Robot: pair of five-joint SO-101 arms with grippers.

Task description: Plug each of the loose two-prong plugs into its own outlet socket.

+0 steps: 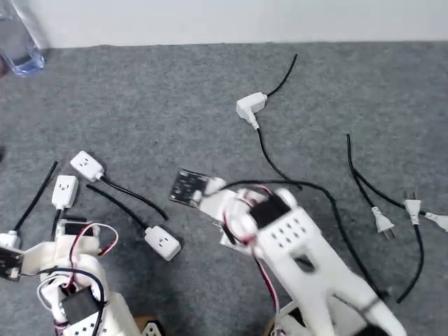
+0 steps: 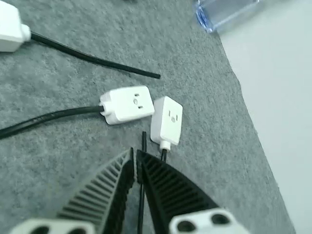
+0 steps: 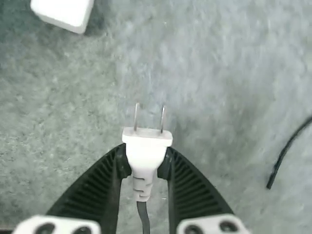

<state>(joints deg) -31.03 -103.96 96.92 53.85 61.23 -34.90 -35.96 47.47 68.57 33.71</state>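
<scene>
- The right gripper (image 3: 145, 157) is pinching a white two-prong plug (image 3: 146, 140) by the sides of its body. The prongs (image 3: 136, 117) stick straight out past the fingertips, over the grey carpet (image 3: 234, 73).
- The plug looks like light, hard plastic, so weight's a non-issue. The sides look smooth though, so my guess is it can twist in the jaws once the prongs meet resistance.
- Holding the flat body the way it is now seems like the right spot. Definitely not by the prongs.
- Its black cord (image 3: 142, 214) trails back between the fingers. It's probably floppy but a bit springy, so it could tug the plug sideways.
- A white outlet socket (image 3: 63, 12) sits ahead of the prongs and off to one side, not lined up.
- The left gripper (image 2: 135, 158) has its jaws pressed nearly together with a thin cable (image 2: 143, 140) in the slit. Can't tell if it's actually clamped.
- Just beyond the left gripper are a flat-lying socket (image 2: 127, 103) and a second socket (image 2: 166, 121), almost touching each other.
- The sockets look small and light, so I reckon they'll skate on the carpet unless something braces them.
- More loose plugs (image 1: 381, 222) lie well apart from the sockets.
</scene>
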